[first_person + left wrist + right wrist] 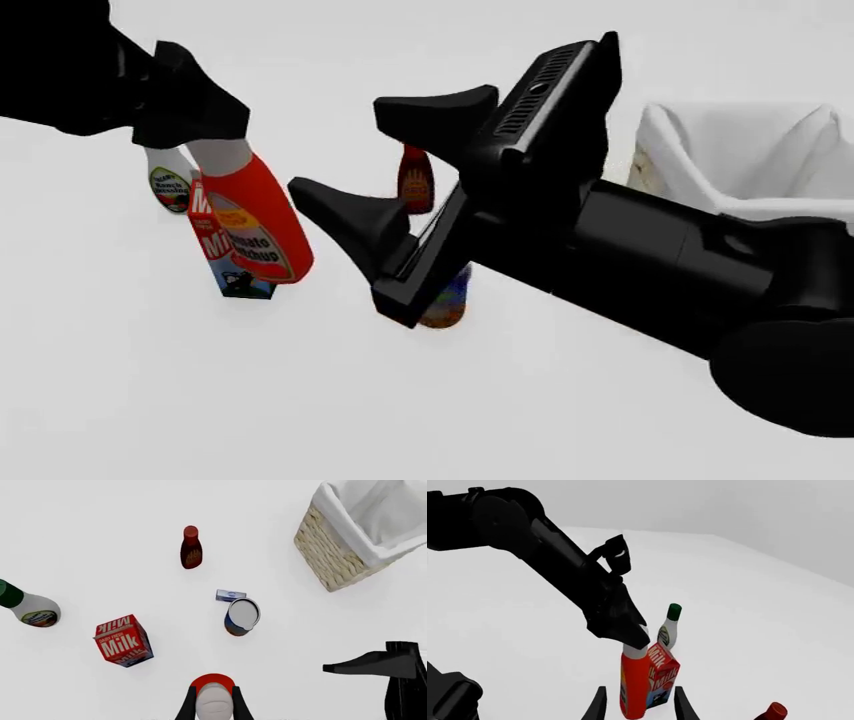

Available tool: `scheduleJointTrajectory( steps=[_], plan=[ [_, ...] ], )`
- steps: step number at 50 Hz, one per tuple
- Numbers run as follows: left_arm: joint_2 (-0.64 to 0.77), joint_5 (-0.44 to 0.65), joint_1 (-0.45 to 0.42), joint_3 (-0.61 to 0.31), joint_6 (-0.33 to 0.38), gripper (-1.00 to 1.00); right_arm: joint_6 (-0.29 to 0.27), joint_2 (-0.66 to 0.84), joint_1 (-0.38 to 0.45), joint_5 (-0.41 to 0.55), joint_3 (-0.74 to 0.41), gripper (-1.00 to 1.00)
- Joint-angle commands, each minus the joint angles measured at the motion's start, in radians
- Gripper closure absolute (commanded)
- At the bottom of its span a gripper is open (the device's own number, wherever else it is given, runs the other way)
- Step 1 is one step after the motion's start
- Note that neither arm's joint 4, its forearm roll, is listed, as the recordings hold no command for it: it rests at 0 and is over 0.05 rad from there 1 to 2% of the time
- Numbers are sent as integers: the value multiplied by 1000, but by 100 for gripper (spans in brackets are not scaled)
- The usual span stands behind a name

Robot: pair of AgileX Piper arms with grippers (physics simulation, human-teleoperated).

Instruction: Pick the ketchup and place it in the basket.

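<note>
The ketchup [254,228], an orange-red bottle with a white cap, hangs tilted above the table, in front of the milk carton. My left gripper [214,135] is shut on its white cap; the left wrist view shows the cap [213,702] between the fingers. The basket [667,150], pale wicker with a white lining, stands at the right and also shows in the left wrist view [327,555]. My right gripper [336,145] is open and empty in mid-air between the ketchup and the basket. In the right wrist view the ketchup [634,685] hangs beyond its fingers.
A red milk carton [123,641], a white bottle with a green cap [30,607], a dark red-brown bottle [191,547], a tin can [241,616] and a small box [231,595] stand on the white table. The right arm's body [667,260] crosses in front of the basket.
</note>
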Motion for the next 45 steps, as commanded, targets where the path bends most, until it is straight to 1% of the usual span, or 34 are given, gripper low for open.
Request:
scheduleJointTrajectory(
  steps=[1,25,45],
  plan=[
    [-10,5,-14,0,4,100,5,28,6,-9,-15,-100],
    [-21,30,-49,-15,-15,100,27,96,2,-42,-32,-100],
    [-31,45,-66,-23,-26,100,25,147,7,-53,-53,-100]
  ],
)
